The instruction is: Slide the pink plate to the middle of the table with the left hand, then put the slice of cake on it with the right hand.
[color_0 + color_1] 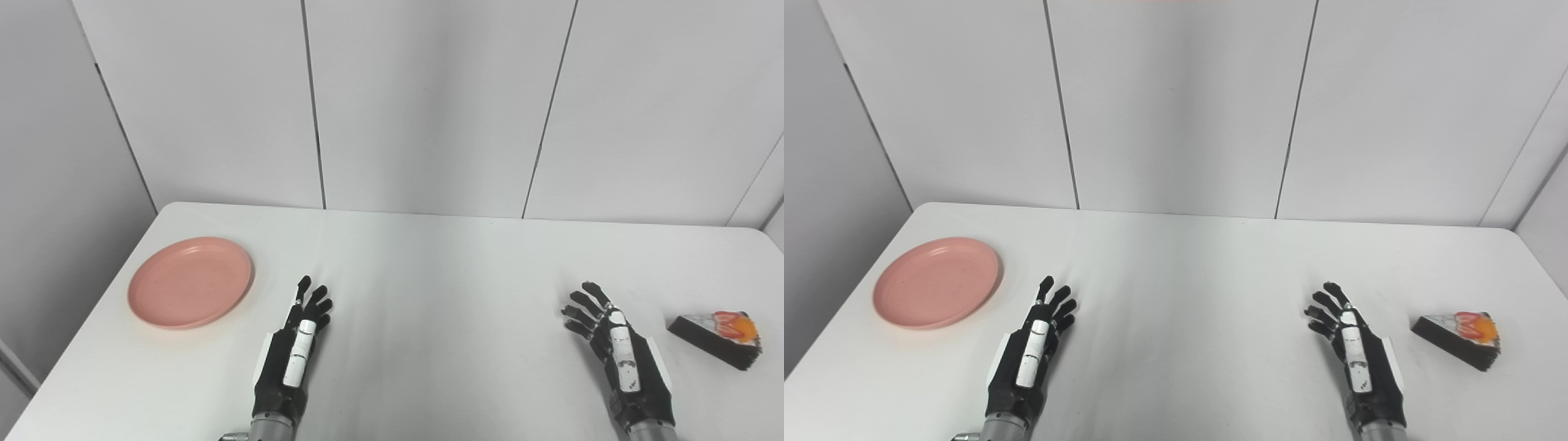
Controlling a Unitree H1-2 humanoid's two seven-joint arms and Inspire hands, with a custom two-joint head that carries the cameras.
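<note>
Two hands rest empty, fingers spread: our left hand (293, 349) lies just right of the pink plate (190, 282), which still sits at the white table (429, 275) edge, unslid. Our right hand (618, 346) waits left of the cake slice (718, 338), likely until the plate reaches the middle.

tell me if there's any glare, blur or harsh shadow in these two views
Left eye view: even soft light, pink plate and slice of cake sharp, faint shadows beside both. Right eye view: the same, a mild sheen on the table, no blur on either hand.
</note>
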